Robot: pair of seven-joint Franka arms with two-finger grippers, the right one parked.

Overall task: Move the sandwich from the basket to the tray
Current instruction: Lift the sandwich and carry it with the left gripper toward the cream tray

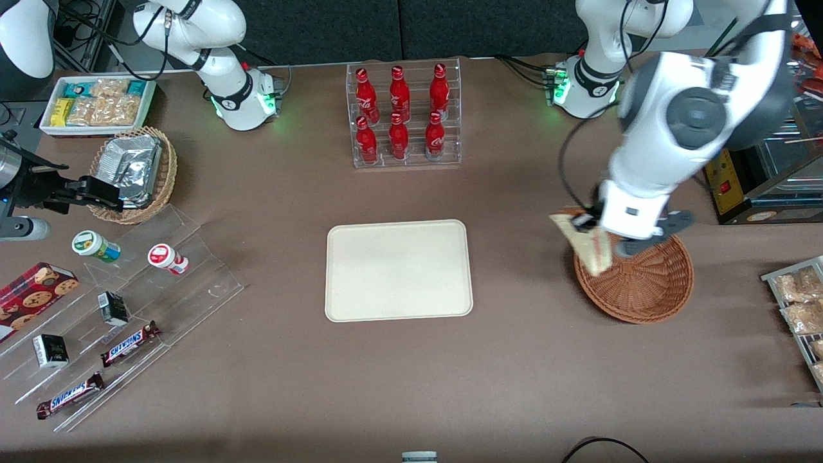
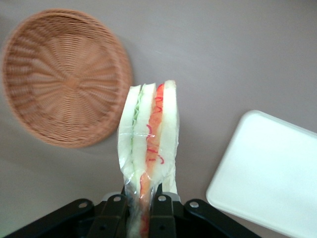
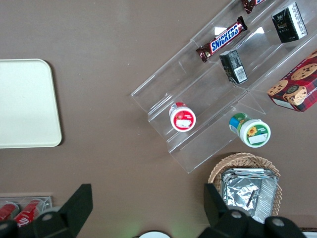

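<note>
My left gripper [image 1: 595, 228] is shut on the sandwich [image 1: 588, 244], a plastic-wrapped white wedge with red, orange and green layers, and holds it in the air above the rim of the reddish-brown wicker basket [image 1: 643, 286]. In the left wrist view the sandwich [image 2: 150, 136] sticks out from between the two black fingers [image 2: 115, 215], with the empty basket [image 2: 64, 84] and a corner of the cream tray [image 2: 270, 173] below. The tray [image 1: 398, 270] lies flat at the table's middle, toward the parked arm from the basket, with nothing on it.
A clear rack of red cola bottles [image 1: 404, 116] stands farther from the front camera than the tray. Snack packets [image 1: 800, 302] lie at the working arm's end. A clear stepped stand [image 1: 116, 321] with snacks and a tan foil-packet basket [image 1: 135, 173] lie toward the parked arm's end.
</note>
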